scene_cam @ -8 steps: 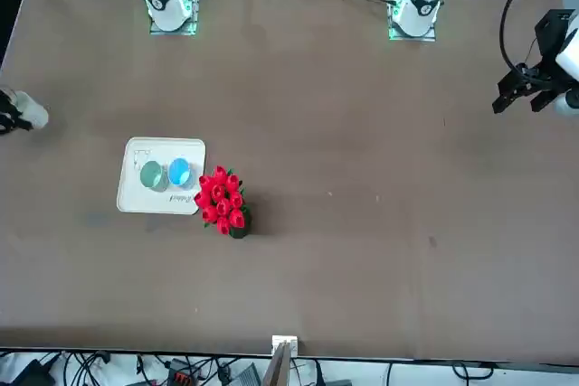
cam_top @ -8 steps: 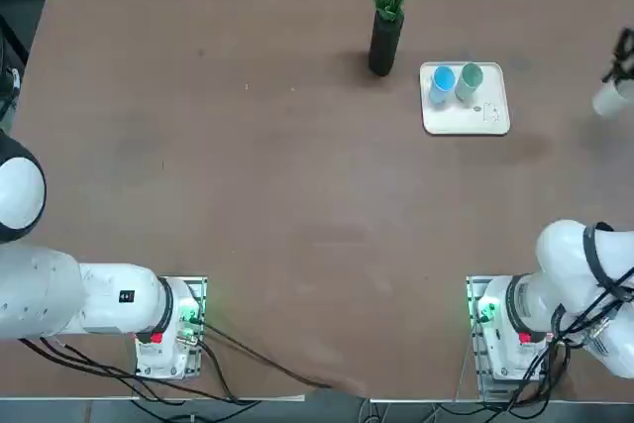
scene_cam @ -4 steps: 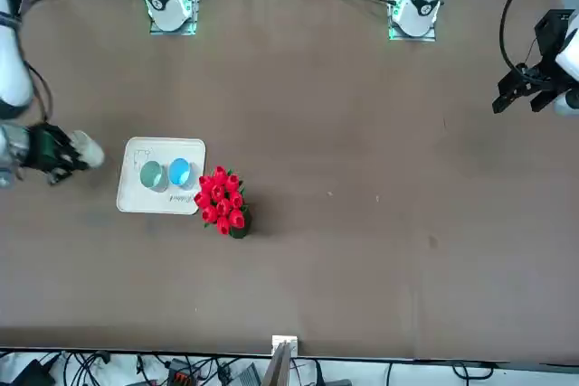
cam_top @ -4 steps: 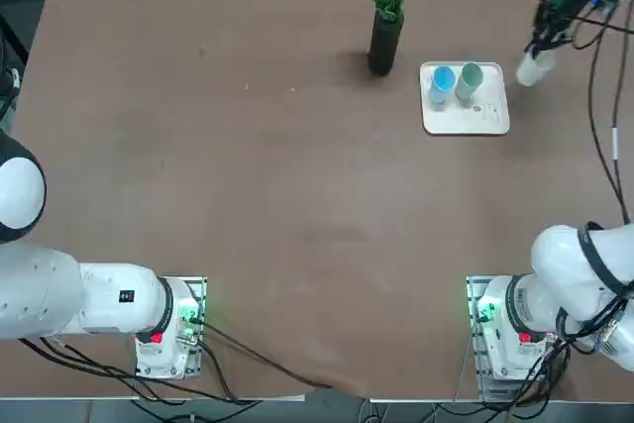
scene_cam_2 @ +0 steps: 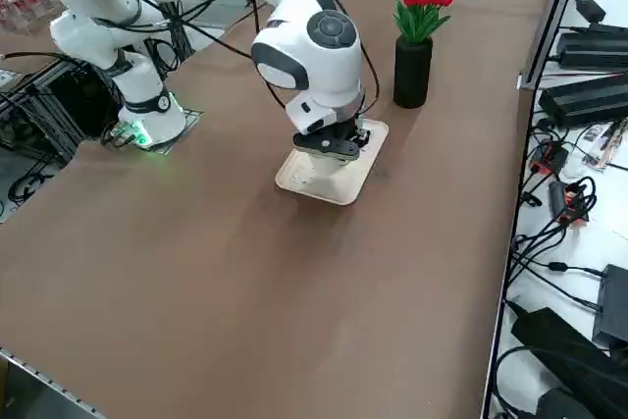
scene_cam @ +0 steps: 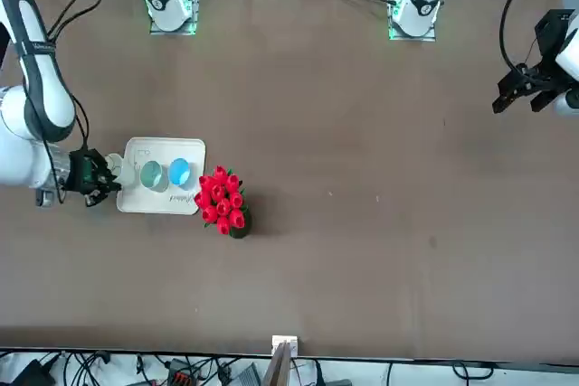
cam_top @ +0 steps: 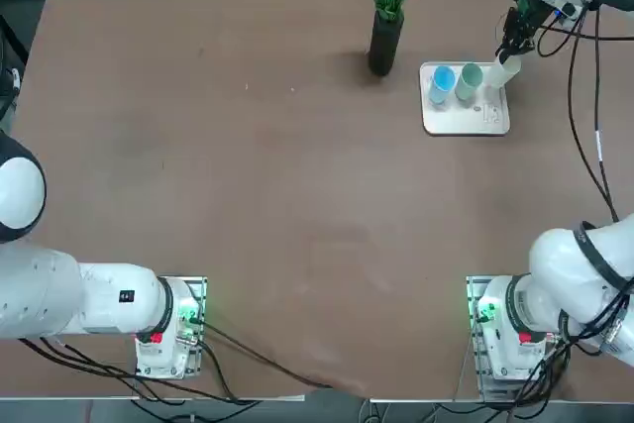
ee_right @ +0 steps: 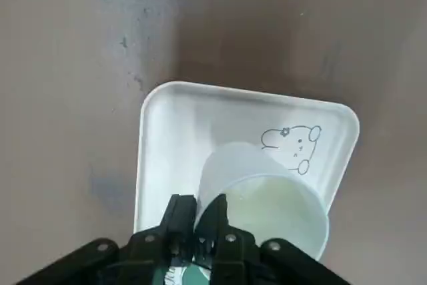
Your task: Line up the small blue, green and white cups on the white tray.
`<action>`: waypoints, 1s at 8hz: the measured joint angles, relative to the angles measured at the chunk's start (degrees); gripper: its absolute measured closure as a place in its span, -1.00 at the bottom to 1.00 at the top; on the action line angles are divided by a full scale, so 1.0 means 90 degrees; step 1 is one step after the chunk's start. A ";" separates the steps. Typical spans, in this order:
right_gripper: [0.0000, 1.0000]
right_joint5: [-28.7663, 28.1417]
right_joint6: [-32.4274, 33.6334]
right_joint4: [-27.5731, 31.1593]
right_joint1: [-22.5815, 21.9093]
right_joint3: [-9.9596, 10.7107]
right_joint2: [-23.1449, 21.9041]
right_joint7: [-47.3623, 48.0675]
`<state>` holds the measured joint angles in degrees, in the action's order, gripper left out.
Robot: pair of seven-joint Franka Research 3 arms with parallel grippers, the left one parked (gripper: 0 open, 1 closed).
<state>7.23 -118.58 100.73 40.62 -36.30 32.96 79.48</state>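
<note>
off-white cup (ee_right: 261,198) hangs pinched by its rim in the right gripper (ee_right: 203,221) over the white tray's (cam_top: 466,118) far right corner. blue cup (cam_top: 442,79) and green cup (cam_top: 470,76) stand side by side on the tray, hidden behind the wrist in the right side view.

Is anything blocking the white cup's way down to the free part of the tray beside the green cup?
Nothing visible does. The right gripper, shut on the white cup, holds it over the white tray. The green cup and blue cup stand together along the tray's far edge, leaving bare tray under the held cup.
</note>
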 joint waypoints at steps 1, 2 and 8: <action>0.95 0.0000 -0.0123 0.0070 0.0002 0.0033 0.0019 0.0004; 0.95 0.0000 -0.0314 0.0197 0.0004 0.0056 0.0034 0.0004; 0.95 0.0036 -0.0918 0.0688 -0.0008 0.0280 0.0045 0.0016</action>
<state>7.55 -126.84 106.92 40.55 -33.78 33.36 79.62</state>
